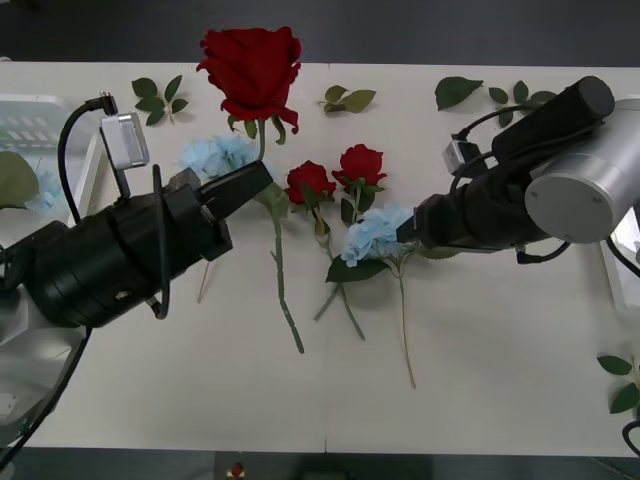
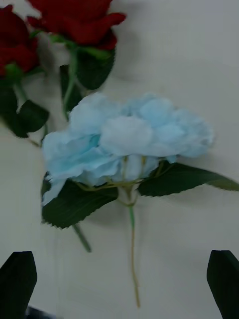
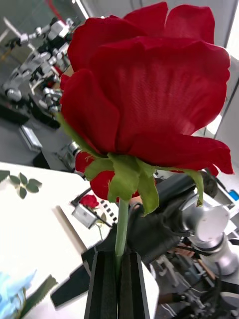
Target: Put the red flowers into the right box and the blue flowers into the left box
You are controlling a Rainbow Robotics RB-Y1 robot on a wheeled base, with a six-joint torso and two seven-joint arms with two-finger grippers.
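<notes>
1. Two blue flowers lie on the tabletop: one cluster (image 1: 218, 153) toward the far left, close by the left box (image 1: 60, 125) at the far left corner, which seems to hold a blue bloom and a leaf already
2. Left gripper (image 1: 262, 176) has its black fingers (image 3: 104, 284) pinched shut on the stem of a big red rose (image 1: 251, 66), the bloom lifted upright near the far edge
3. Two smaller roses (image 1: 310, 181) (image 1: 361, 163) rest mid-table, stems toward the near edge
4. Second blue flower (image 1: 373, 232) lies just beside them, right gripper (image 2: 119, 281) poised over its stem with fingers spread wide, touching nothing
5. Right box (image 1: 622, 260) shows at the right edge
6. Handling, as I judge it: light, soft fabric blooms that crush easily, on thin bendy stems; best taken on the stem just under the head
7. Surface is a smooth cream tabletop strewn with leaf sprigs (image 1: 159, 97); behind it, a room with other robot arms (image 3: 37, 55)
</notes>
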